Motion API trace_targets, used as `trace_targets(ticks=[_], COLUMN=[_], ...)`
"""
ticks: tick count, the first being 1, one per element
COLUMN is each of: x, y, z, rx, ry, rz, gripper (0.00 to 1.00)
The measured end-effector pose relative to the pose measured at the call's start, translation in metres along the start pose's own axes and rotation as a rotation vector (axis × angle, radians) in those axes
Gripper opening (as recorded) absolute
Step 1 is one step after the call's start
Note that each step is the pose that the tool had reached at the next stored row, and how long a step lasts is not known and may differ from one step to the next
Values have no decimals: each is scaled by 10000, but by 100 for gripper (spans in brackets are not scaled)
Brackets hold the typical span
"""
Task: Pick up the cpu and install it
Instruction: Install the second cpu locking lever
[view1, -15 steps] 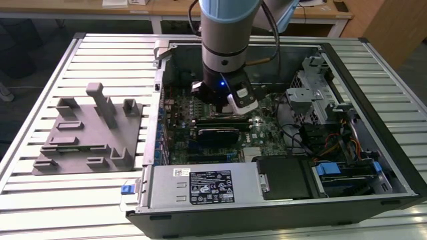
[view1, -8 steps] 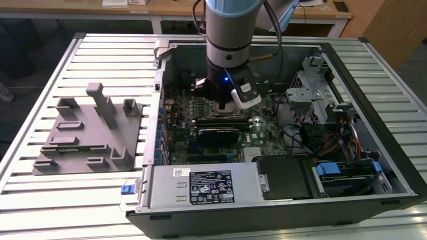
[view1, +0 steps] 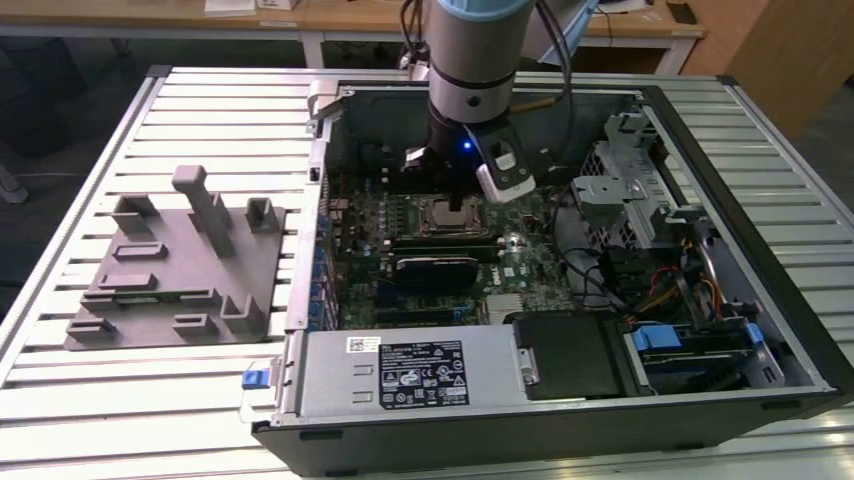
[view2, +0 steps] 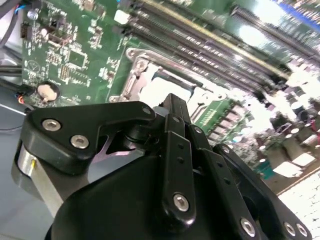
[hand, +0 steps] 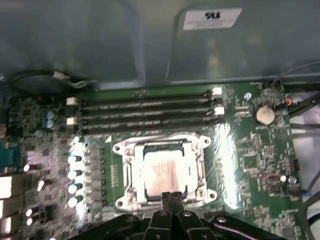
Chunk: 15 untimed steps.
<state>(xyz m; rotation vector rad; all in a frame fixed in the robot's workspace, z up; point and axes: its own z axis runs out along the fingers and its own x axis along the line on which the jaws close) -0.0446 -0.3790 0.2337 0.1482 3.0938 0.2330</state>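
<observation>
The cpu (hand: 162, 171) is a pale silver-white square lying flat inside the metal socket frame (hand: 126, 170) on the green motherboard (hand: 245, 165). It also shows as a bright patch (view2: 162, 90) in the second wrist view. My gripper (hand: 172, 197) hangs just over the cpu's near edge, fingers (view2: 175, 120) pressed together with nothing between them. In the exterior view the gripper (view1: 458, 203) stands upright over the socket (view1: 443, 216) inside the open computer case (view1: 787, 330). Whether the fingertips touch the cpu I cannot tell.
Memory slots (hand: 150, 112) run beside the socket, with a coin battery (hand: 264, 115) near them. A black glossy block (view1: 434, 268) lies in front of the socket. A grey plastic fixture (view1: 180, 275) sits on the slatted table at the exterior view's left. Cables and drive bays (view1: 667, 270) crowd the case's right.
</observation>
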Motion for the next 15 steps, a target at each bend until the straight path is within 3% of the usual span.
trace_targets(ticks=[4, 15], x=[-14, -13], y=[113, 119], z=[35, 43], rx=[88, 130], ry=[-8, -12], rz=[-5, -7], gripper=[11, 11])
